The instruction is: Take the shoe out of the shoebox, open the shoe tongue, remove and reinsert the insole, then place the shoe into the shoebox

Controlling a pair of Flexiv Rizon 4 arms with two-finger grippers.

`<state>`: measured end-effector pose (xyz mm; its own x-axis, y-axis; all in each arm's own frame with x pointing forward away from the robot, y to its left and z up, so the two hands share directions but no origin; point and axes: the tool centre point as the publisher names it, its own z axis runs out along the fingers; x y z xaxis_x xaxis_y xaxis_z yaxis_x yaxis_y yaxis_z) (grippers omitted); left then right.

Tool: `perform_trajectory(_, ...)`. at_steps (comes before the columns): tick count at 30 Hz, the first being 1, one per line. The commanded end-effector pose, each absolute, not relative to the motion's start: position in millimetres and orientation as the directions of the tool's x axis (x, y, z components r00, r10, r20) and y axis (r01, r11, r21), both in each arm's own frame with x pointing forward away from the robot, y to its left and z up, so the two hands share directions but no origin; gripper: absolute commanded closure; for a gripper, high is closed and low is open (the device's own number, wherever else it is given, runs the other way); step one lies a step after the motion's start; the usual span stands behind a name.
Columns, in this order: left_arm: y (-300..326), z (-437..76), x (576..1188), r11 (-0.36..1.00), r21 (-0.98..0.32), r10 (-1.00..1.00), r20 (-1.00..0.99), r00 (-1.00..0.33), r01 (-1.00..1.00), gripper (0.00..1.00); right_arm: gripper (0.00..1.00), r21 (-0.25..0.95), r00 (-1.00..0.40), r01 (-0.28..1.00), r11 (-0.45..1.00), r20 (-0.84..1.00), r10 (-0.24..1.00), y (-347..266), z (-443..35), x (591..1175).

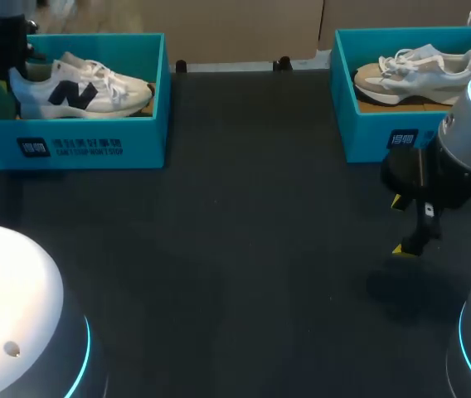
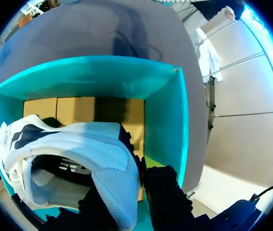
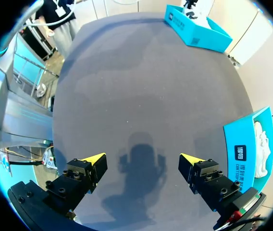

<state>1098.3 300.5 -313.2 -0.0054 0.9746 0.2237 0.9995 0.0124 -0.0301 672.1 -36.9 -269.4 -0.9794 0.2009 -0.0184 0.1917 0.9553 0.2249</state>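
At the left shoebox (image 1: 157, 83), the left gripper (image 2: 131, 192) pinches the light, probably floppy white shoe (image 2: 91, 144) by its soft heel collar (image 2: 119, 175); the right gripper (image 3: 141, 166) hangs open.

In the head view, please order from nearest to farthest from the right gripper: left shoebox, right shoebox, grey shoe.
1. Right shoebox, just beyond the right gripper.
2. Grey shoe, inside that box.
3. Left shoebox, far off at the left.

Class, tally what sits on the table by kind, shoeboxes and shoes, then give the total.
Shoeboxes: 2
Shoes: 2
Total: 4
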Motion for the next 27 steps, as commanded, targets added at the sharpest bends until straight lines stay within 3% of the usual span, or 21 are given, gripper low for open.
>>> perform_trajectory(1,303.6,-305.2,1086.8,0.003,0.007,0.975,0.220,-0.004,1.000,1.00,0.00,0.225,-0.979,0.191,0.955,-0.020,0.201,-37.2,-270.0,671.1)
perform_trajectory(27,300.4,-342.3,1075.5,0.053,-0.050,0.972,0.231,-0.040,0.997,1.00,0.00,0.225,-0.979,0.191,0.955,-0.020,0.201,-37.2,-270.0,671.1)
